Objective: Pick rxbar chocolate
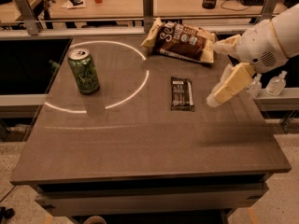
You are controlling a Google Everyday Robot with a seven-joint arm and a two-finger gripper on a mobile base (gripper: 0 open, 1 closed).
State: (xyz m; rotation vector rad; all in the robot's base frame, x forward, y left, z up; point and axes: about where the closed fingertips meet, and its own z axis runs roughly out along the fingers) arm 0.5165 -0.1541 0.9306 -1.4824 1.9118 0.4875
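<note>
Views: a single camera view.
Vantage: high above the near edge of my tabletop (140,139), looking down at a slant.
Facing: across the tabletop toward the far desks (121,6) beyond its back edge.
Nearness: middling; nearly all of the tabletop fits, with its front edge and some floor (289,204) low in frame.
My end effector (219,94): at frame right, above the tabletop's right side, my arm entering from the right border.
</note>
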